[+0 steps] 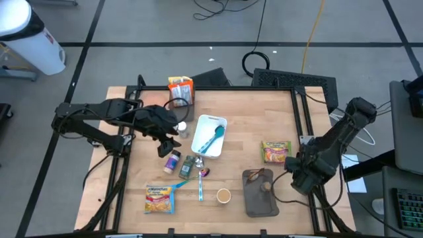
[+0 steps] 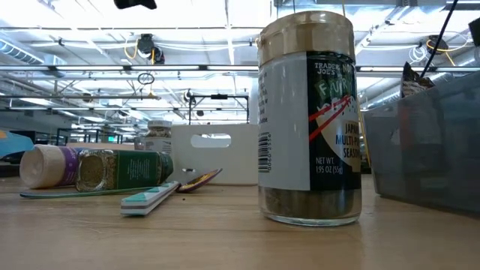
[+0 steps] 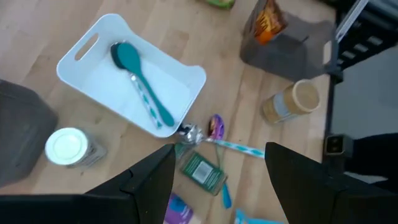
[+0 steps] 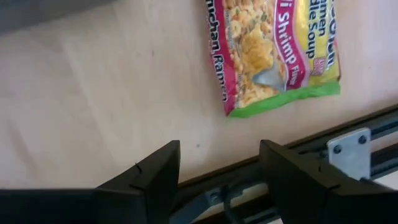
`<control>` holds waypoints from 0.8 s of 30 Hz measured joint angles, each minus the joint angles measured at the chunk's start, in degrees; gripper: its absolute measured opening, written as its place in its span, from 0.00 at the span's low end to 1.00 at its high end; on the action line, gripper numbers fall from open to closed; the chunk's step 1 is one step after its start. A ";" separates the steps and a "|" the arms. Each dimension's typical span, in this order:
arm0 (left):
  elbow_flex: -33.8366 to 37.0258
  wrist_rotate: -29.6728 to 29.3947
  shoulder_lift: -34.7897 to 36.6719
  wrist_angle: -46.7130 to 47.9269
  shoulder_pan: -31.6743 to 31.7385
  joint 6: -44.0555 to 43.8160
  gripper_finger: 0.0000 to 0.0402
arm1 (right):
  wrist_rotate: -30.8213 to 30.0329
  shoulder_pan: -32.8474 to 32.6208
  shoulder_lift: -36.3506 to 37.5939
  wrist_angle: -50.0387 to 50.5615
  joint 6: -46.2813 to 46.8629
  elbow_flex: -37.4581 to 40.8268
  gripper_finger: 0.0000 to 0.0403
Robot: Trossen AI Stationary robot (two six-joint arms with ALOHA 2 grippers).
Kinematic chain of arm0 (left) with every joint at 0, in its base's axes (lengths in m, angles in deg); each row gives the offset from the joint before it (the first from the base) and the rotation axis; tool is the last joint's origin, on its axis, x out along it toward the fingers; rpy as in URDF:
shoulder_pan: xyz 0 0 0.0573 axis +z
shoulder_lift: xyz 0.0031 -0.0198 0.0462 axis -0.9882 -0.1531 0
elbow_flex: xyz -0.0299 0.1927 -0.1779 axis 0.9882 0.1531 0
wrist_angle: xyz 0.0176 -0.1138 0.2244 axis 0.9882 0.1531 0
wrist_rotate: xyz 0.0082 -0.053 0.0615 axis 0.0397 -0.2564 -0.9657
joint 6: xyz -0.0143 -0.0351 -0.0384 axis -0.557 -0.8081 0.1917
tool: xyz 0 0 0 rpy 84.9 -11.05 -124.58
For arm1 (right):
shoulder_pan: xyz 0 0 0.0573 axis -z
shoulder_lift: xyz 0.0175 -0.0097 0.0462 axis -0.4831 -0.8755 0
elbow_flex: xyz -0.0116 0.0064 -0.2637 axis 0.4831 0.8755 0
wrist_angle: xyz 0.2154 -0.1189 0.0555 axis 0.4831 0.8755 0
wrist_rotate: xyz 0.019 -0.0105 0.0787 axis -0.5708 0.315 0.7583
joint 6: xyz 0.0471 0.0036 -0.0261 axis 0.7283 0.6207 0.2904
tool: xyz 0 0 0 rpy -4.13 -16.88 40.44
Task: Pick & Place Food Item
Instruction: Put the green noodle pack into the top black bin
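Observation:
Two ramen packets lie flat on the wooden table: a pink and green one [image 1: 276,151] [image 4: 273,50] at the right, a blue and yellow one [image 1: 159,198] at the near left. An orange snack bag [image 1: 180,89] stands at the far edge. My right gripper [image 4: 221,171] [image 1: 305,173] hangs open over the table's right edge, pointing down, just near of the pink packet and touching nothing. My left gripper [image 3: 221,180] [image 1: 165,144] is open in the air, left of the white tray [image 1: 209,135] [image 3: 186,68], above two lying spice bottles [image 1: 180,162].
The white tray holds a teal spoon [image 3: 140,84]. Around it stand a white-lidded jar [image 1: 182,127], a tan-lidded jar [image 1: 223,195] [image 2: 309,120], a loose spoon [image 1: 201,182] and a dark tray [image 1: 259,192] at the near right. A metal frame rail [image 4: 348,155] runs along the right edge.

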 joint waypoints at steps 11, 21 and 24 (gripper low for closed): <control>0.00 -0.02 -0.02 -7.83 -1.62 -4.26 0.63 | -3.81 -2.93 -2.85 -10.93 0.18 6.87 0.53; 0.00 -1.71 -0.02 -9.10 -2.81 -6.40 0.64 | -5.03 -2.39 -2.83 -16.06 6.13 13.91 0.53; 0.00 -1.92 -0.02 -9.10 -2.94 -6.98 0.64 | -6.22 -1.79 -2.83 -16.52 6.59 14.65 0.53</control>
